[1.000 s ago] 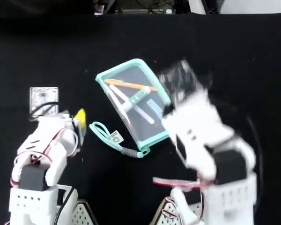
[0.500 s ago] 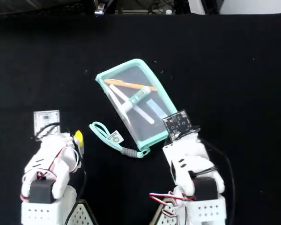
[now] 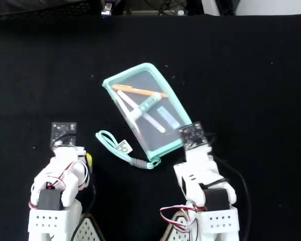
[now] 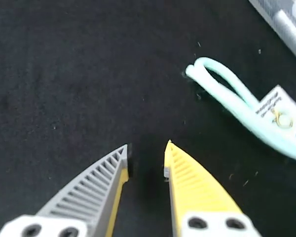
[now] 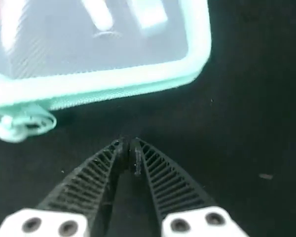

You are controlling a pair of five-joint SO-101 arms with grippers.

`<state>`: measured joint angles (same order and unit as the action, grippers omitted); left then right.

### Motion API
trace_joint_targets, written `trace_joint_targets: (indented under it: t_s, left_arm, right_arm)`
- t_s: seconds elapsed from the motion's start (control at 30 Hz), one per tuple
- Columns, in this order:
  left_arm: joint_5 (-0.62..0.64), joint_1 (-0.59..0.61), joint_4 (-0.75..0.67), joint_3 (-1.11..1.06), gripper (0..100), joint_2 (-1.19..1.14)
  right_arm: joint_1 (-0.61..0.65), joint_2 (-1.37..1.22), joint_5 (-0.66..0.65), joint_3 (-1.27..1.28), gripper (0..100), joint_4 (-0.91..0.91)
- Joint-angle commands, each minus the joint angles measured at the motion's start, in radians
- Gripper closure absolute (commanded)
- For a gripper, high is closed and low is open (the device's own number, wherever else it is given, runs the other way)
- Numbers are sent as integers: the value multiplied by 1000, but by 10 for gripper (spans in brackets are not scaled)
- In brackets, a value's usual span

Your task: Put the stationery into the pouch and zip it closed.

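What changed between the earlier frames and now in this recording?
The right arm drew back from above the pouch toward its base; the right pincer now lies shut and empty just short of the pouch's edge. The left arm also drew back toward its base, left pincer slightly open and empty. Nothing was taken or let go. The pouch, the stationery inside and its strap kept their places.
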<state>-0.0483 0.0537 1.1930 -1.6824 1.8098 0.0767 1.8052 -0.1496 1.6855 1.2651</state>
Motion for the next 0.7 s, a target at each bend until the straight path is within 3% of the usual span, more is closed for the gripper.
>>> trace_joint_targets:
  t_s: [0.0,0.67]
  left_arm:
    - [-72,12,63,-18,866,9]
    - [-74,10,77,-16,866,9]
  right_arm:
    - [-9,48,155,-1,984,3]
    - [-9,48,173,1,985,21]
